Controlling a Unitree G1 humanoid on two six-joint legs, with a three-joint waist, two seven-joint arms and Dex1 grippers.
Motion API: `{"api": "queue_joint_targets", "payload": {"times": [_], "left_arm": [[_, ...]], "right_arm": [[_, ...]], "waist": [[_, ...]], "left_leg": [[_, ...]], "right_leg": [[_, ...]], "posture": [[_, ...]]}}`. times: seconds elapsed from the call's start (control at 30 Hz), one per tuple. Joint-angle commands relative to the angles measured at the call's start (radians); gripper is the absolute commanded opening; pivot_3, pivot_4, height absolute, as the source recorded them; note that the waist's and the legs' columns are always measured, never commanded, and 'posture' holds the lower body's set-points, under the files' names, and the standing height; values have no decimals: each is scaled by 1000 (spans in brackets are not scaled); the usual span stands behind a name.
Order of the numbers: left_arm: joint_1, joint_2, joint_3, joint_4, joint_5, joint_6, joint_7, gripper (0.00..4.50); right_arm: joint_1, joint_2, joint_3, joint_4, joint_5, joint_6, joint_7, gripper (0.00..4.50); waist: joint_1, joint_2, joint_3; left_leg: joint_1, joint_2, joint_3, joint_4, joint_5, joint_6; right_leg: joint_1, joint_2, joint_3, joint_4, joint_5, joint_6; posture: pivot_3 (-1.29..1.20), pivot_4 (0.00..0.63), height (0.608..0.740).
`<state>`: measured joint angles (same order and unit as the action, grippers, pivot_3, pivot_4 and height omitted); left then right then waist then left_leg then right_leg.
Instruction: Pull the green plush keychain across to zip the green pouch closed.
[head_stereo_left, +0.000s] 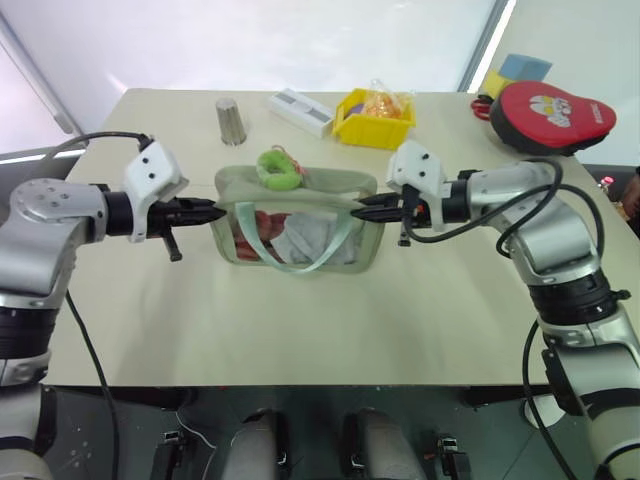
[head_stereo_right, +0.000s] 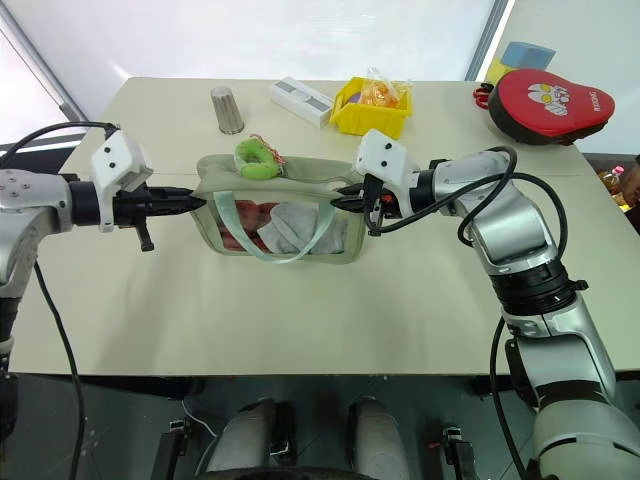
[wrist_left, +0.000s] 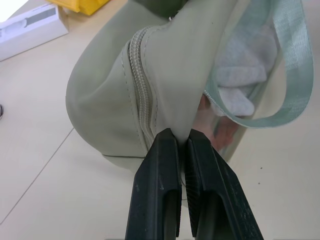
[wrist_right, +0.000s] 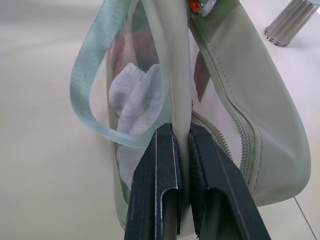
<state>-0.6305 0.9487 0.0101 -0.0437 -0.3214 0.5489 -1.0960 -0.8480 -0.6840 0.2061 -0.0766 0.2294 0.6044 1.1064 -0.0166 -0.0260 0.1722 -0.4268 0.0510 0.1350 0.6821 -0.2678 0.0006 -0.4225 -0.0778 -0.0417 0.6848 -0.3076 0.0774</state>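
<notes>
Left claw (head_stereo_left: 218, 212): fingers pressed together on the end fabric of the green pouch (head_stereo_left: 296, 232), at the pouch's left end; the left wrist view shows a fold of the fabric pinched between the black fingers (wrist_left: 155, 185), just beside the zipper seam
Right claw (head_stereo_left: 362, 211): clamped in the same way on the opposite end of the pouch; a strip of the fabric sits between its fingers (wrist_right: 160, 190)
Green pouch: it stands on the tabletop (head_stereo_left: 300, 330) between the two claws, stretched a little from end to end; white cloth and something red show through the clear window; the mint strap (head_stereo_left: 325, 250) hangs loose over the front
Green plush keychain (head_stereo_left: 277, 167): it lies on the top of the pouch, toward the left end and the far edge; neither claw touches it
Farther off: a metal cup (head_stereo_left: 231, 121), a white box (head_stereo_left: 301, 111) and a yellow bin (head_stereo_left: 373, 118) near the far edge; a red case (head_stereo_left: 552, 115) at the far right
Step, as I judge it: the pouch is only held at both ends; the pull is not yet taken
Risk: one claw must let go to reach the keychain; then the pouch can slide or tip toward the pull; the plush is soft, so a shallow pinch may slip off; the loose strap may catch under a finger
</notes>
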Motion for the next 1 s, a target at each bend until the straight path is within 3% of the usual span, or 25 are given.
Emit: {"api": "queue_joint_targets", "payload": {"times": [0.03, 0.13, 0.27, 0.53, 0.93, 1.0], "left_arm": [[-22, 0, -5, 12, 19, -29, -3, 0], [-25, -2, -8, 17, 22, -37, -8, 0], [-27, -9, -10, 21, 30, -52, -7, 0], [-36, -15, -8, 19, 35, -47, -10, 0], [-25, -13, -1, -10, 27, -33, -6, 0], [-26, -14, -2, -9, 28, -34, -4, 0]], "right_arm": [[-29, -15, -24, -22, 23, -6, 25, 1077], [-59, -38, -27, -2, 11, -30, 45, 2534], [-149, -1, -38, 10, 42, -13, 45, 2534], [-231, 248, 25, 79, 21, -31, -92, 2534], [-273, 343, 46, 244, -33, -114, -128, 2534], [-272, 349, 40, 249, -29, -110, -131, 2009]], "waist": [[0, 0, 0], [2, 0, 0], [1, 0, 0], [3, 0, 0], [2, 0, 0], [2, 0, 0]], "left_leg": [[0, 0, 0, 0, 0, 0], [0, 0, 0, 0, 0, 0], [0, 0, 0, 0, 0, 0], [0, 0, 0, 0, 0, 0], [-1, -1, 0, 0, 0, 0], [-1, -1, 0, 0, 0, 0]], "right_leg": [[0, 0, 0, 0, 0, 0], [0, 0, 0, 0, 0, 0], [0, 0, 0, 0, 0, 0], [0, 0, 0, 1, 0, 0], [0, -1, 0, 1, 0, 0], [0, -1, 0, 1, 0, 0]], "posture": [[0, 150, 740], [0, 150, 740], [0, 150, 740], [0, 150, 740], [0, 150, 740], [0, 150, 740]]}}
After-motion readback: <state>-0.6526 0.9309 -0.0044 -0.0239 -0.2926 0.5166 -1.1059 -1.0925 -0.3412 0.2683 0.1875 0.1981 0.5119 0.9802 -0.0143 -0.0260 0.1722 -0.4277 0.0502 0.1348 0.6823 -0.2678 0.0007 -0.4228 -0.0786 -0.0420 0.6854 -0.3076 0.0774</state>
